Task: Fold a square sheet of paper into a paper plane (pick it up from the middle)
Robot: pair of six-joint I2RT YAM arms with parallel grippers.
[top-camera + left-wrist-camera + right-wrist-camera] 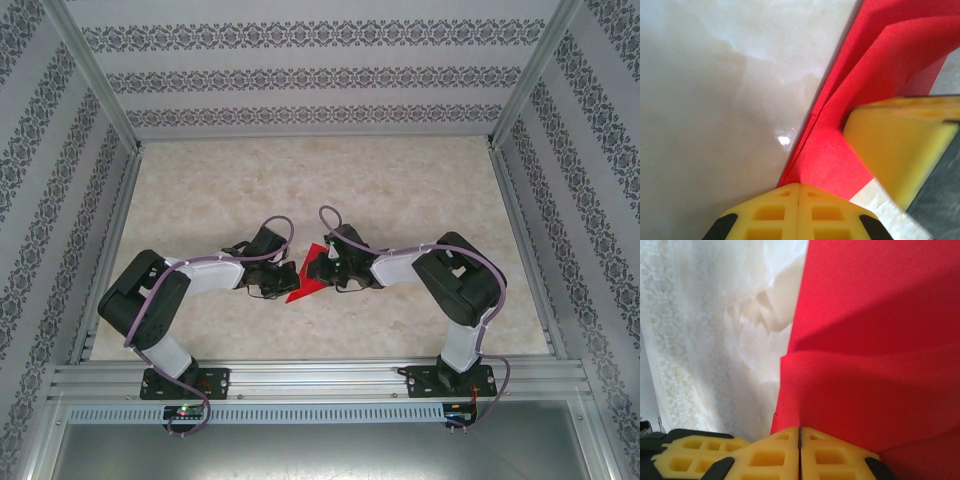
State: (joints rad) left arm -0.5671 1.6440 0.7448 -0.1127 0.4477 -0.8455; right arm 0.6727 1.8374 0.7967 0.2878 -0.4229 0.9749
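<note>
The red sheet of paper (303,288) lies folded into layers with a pointed end, mid-table between my two grippers. My left gripper (292,272) meets it from the left. In the left wrist view that gripper (799,186) has its yellow jaws pressed together at the paper's (865,75) creased edge, and a yellow finger of the right gripper (895,145) rests on the paper close by. My right gripper (322,266) comes in from the right. In its wrist view that gripper (800,430) is shut on the paper's (875,365) rumpled layers, and the left gripper's fingers (695,455) show low at the left.
The pale marble table top (400,190) stretches away behind and beside the arms. Patterned walls (310,75) enclose it at the back and on both sides. An aluminium rail (320,380) carrying the arm bases runs along the near edge.
</note>
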